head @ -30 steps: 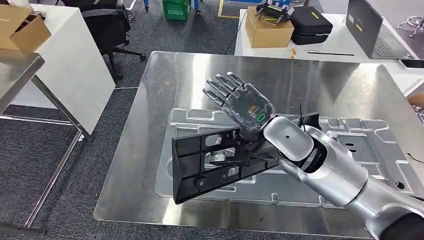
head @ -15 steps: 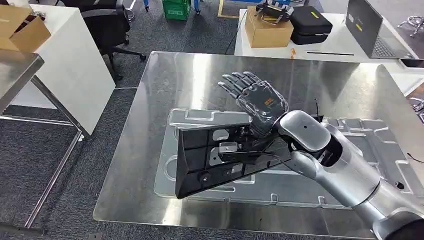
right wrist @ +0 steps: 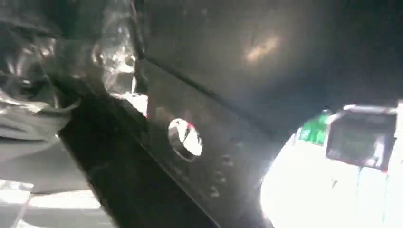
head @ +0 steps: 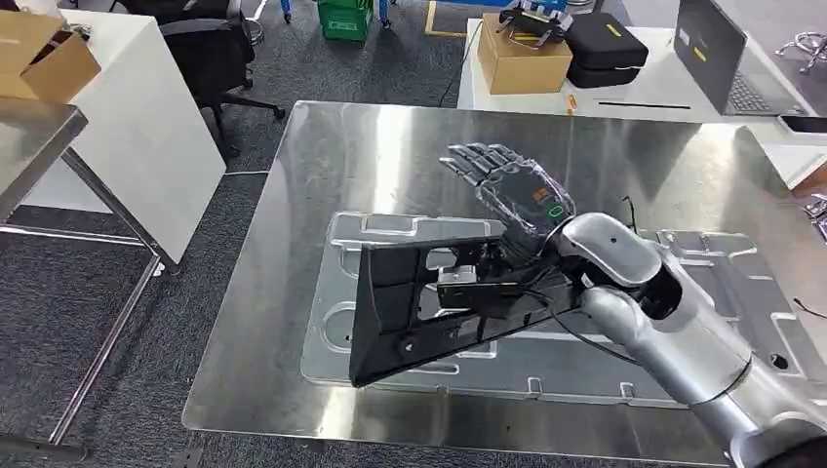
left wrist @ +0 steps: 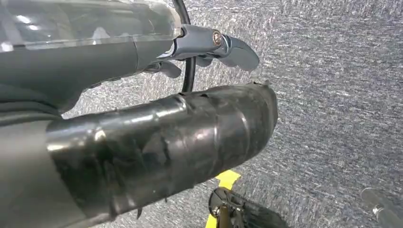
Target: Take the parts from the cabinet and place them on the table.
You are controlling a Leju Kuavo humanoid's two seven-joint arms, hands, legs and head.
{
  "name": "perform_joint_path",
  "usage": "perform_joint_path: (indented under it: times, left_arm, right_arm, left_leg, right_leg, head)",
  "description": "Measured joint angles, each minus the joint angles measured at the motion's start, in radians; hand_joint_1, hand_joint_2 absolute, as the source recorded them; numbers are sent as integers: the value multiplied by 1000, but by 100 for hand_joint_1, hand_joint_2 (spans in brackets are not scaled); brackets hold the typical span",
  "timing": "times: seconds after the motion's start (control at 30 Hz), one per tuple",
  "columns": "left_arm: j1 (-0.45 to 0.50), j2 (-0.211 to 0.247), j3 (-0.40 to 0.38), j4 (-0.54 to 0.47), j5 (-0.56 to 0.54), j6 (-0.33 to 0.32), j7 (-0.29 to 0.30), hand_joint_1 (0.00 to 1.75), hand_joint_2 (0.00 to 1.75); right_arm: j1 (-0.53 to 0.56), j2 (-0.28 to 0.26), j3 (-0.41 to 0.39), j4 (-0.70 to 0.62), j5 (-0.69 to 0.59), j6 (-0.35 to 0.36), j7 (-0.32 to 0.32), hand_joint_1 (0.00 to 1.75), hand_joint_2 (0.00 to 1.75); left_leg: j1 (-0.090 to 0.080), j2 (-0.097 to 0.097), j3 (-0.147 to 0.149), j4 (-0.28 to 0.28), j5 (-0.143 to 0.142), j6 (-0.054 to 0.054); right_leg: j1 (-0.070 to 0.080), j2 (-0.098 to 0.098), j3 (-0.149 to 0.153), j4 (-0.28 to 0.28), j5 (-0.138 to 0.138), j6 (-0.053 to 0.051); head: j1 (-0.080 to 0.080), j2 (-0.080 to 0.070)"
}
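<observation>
1. The big shiny stainless-steel table (head: 322, 175) is taking up the middle of the head view, and it is our landmark for everything here.
2. Lying flat on the table, toward its near edge, is a wide pressed silver metal panel (head: 741, 283) with raised ribs and notched edges.
3. Over that panel the long black ribbed plastic part (head: 410, 302) is hanging tilted, its broad end pointing toward the table's near left corner and not clearly touching anything.
4. The right hand (head: 512, 200) is reaching in above the table's middle; its fingers are stretching out straight past the part's upper edge, while the part is being carried from below near the wrist. Exactly how it is being gripped, I cannot tell.
5. The left hand (left wrist: 142, 42) is hanging over grey carpet away from the table, with no object between its fingers.
6. Handling call: the part is looking stiff and fairly light, smooth enough to slip, so taking it at the middle ribs should be balancing it best.
</observation>
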State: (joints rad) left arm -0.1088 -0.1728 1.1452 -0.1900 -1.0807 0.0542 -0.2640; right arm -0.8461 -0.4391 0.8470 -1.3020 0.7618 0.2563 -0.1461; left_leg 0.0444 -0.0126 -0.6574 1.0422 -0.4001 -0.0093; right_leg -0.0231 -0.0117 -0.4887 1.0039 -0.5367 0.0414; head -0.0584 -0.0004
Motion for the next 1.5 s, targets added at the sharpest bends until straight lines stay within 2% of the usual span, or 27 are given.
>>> perform_joint_path:
  times: [0.1,0.27,0.47,0.8,1.03,1.17,1.5]
  left_arm:
    - [-6,0,0,0,0,0,1,0,0]
    - [-16,0,0,0,1,3,1,0,0]
    - [-15,0,0,0,5,4,-2,0,0]
    - [-16,0,1,0,7,2,-2,0,0]
    - [-22,-2,1,0,6,2,-5,0,0]
    - [-23,-3,1,0,6,2,-5,0,0]
    - [-24,-5,1,0,6,5,-5,0,0]
  right_arm:
    - [32,0,-45,0,-93,8,2,0,0]
    - [60,-14,-75,-2,-59,-34,23,0,0]
    - [34,-79,-132,-16,-78,23,60,0,0]
    - [-26,-135,-163,-23,-66,60,81,0,0]
    - [-3,-138,-163,-23,-66,61,68,0,0]
    - [0,-137,-163,-24,-72,61,62,0,0]
    - [10,-136,-163,-24,-74,55,63,0,0]
  left_leg:
    - [0,0,0,0,0,0]
    - [0,0,2,0,0,0]
    - [-1,0,1,0,1,-1]
    - [-1,1,0,0,2,-1]
    - [-1,5,2,-3,3,-1]
    - [-1,0,1,-4,3,-2]
    - [-1,-4,-1,-4,3,-2]
  right_leg:
    - [0,1,0,0,0,0]
    - [0,-1,1,0,0,-1]
    - [-1,0,1,0,3,-3]
    - [0,2,0,0,4,-3]
    - [0,7,-3,0,5,-2]
    - [0,0,-2,0,3,-3]
    - [0,-3,-2,0,1,-4]
  head:
    - [0,0]
    - [0,0]
    - [0,0]
    - [0,0]
    - [0,0]
    - [0,0]
    - [0,0]
